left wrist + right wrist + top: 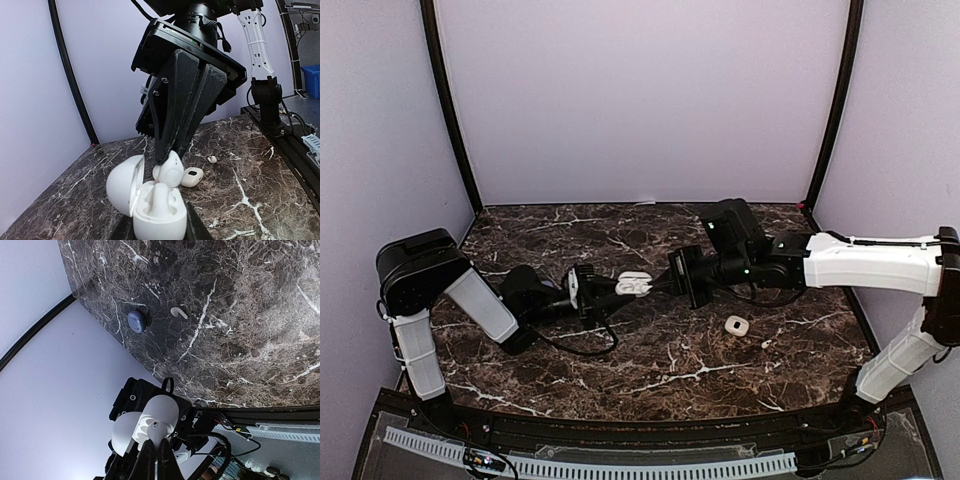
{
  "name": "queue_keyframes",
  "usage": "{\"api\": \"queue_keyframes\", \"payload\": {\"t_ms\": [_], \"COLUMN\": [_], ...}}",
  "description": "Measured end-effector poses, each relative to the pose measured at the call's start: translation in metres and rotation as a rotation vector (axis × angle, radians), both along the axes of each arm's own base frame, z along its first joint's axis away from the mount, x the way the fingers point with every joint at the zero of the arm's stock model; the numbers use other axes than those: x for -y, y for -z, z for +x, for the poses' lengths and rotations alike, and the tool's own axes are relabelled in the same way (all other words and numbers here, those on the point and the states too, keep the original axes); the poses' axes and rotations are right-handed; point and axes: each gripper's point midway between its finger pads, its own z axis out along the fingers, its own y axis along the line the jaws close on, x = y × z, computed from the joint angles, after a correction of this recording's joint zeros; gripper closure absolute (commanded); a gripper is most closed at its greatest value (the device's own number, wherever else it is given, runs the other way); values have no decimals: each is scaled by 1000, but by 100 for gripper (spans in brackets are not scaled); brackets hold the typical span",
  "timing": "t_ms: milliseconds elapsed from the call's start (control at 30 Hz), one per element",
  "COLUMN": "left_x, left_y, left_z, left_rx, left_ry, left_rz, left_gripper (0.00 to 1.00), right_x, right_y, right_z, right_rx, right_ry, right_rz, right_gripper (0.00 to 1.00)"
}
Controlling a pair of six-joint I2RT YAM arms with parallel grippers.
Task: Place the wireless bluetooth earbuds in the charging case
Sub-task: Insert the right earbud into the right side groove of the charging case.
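- Two fingers of my right gripper (164,156) are pressed together. In the left wrist view they pinch a white earbud (171,169) by its top. It hangs at the far rim of the charging case (159,215), not yet seated.
- The bud looks slightly beyond the case's wells. I judge the next move to be a small shift toward the near side before any descent, because going straight down risks landing it on the rim.
- I would match the bud's stem to the well's shape first, since a rotated bud will perch rather than drop in. I cannot tell its exact orientation from these views.
- I would release only once the bud rests in its well, as opening early could let it roll off onto the table (250,200).
- My left gripper (588,293) is clamped on the case body, with the lid (125,185) swung open on the left of that view. I want that arm motionless, and the right fingers clear of the lid so they do not knock it shut.
- One well seems to hold a white shape, though I cannot be sure it is a bud.
- Farther out on the table lie a loose earbud (212,159) and, near it, a larger rounded piece (192,176) that I cannot identify. Those can wait.
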Motion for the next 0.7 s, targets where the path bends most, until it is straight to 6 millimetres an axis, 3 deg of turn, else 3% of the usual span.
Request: {"api": "queue_keyframes", "payload": {"t_ms": [400,700], "left_x": [3,4], "left_y": [0,0], "left_z": [-4,-5], "left_rx": [50,63], "left_ry": [1,-6], "left_rz": [9,10], "left_gripper": [100,100], "right_x": [-4,-4], "right_y": [-2,0], "right_z": [1,2], "right_rx": [1,9], "right_ry": [3,-1], "right_rz": [23,26], "right_gripper": [100,85]}}
